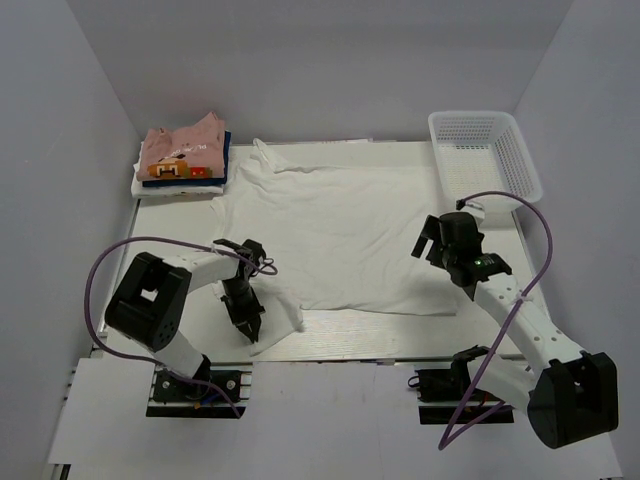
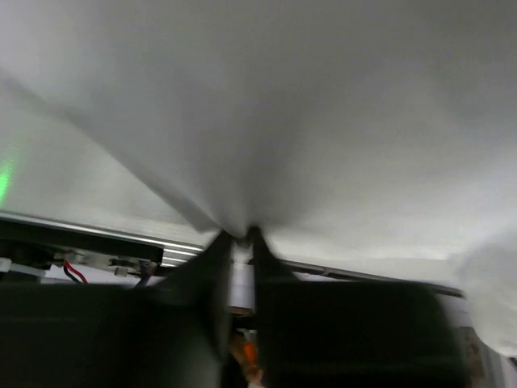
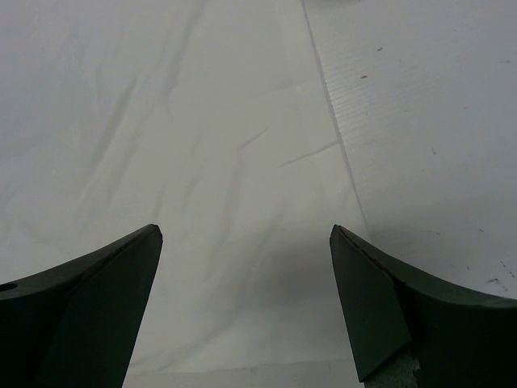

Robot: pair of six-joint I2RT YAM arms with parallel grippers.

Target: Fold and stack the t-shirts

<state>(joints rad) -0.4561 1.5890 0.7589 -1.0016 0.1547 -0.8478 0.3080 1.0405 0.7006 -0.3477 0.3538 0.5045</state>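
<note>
Cloth of the large white t-shirt (image 1: 345, 225) lies spread across the middle of the table (image 1: 180, 215). Its near left corner is lifted in the left claw (image 1: 251, 328), whose jaws are pinched tight on the fabric. Over the shirt's right edge hovers the right claw (image 1: 432, 240), jaws wide apart, holding nothing. At the far left corner sit the folded t-shirts (image 1: 180, 160), stacked, pink on top
</note>
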